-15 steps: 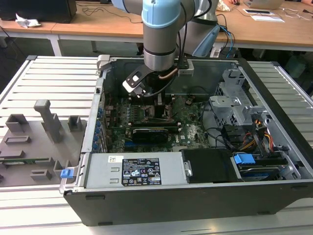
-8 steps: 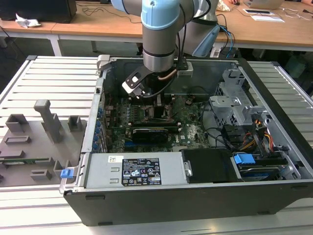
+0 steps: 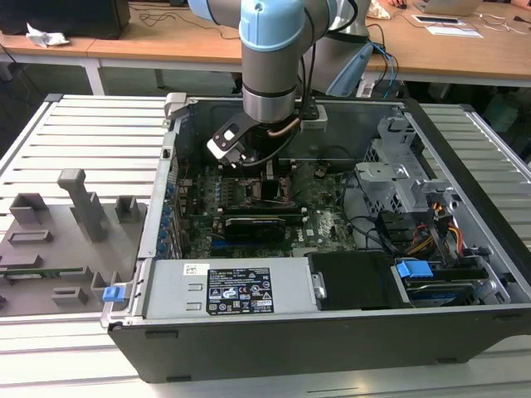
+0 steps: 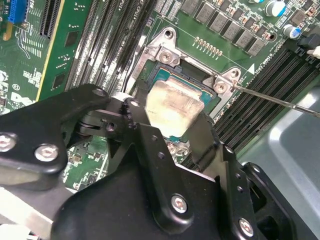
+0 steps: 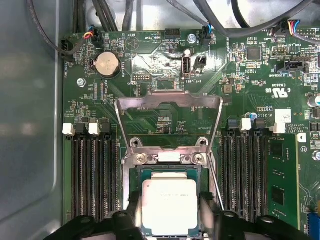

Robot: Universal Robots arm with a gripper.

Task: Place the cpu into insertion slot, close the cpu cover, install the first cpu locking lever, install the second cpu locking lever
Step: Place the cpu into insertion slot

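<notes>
Logged the arm (image 3: 270, 50) reaching down into the open computer case (image 3: 332, 348), with the gripper (image 5: 169, 214) directly over the insertion slot (image 5: 131, 175) on the green motherboard (image 5: 165, 75). Found both black fingers (image 5: 134, 212) pressed against opposite edges of the cpu (image 5: 169, 205): claw clamped on the chip. Confirmed the same hold in the second wrist view, gripper (image 4: 167, 117) astride the cpu (image 4: 172, 102), silver top facing up.

Located the cpu squarely within the slot's metal frame, green border showing just inside that frame. Cannot tell whether seated in the slot or held just above it.

Noted the cpu cover (image 5: 169, 100) tilted up and away from the slot, hinged at the slot edge opposite the fingers, with bare motherboard visible through its window. Noted a thin locking lever (image 4: 275, 100) running out from one corner of the slot, across the memory slots (image 4: 280, 70) beside it. Saw more memory slots flanking the insertion slot on two sides in the first wrist view. Spotted a round coin cell (image 5: 106, 64) beyond the raised cover, well apart from the slot.
</notes>
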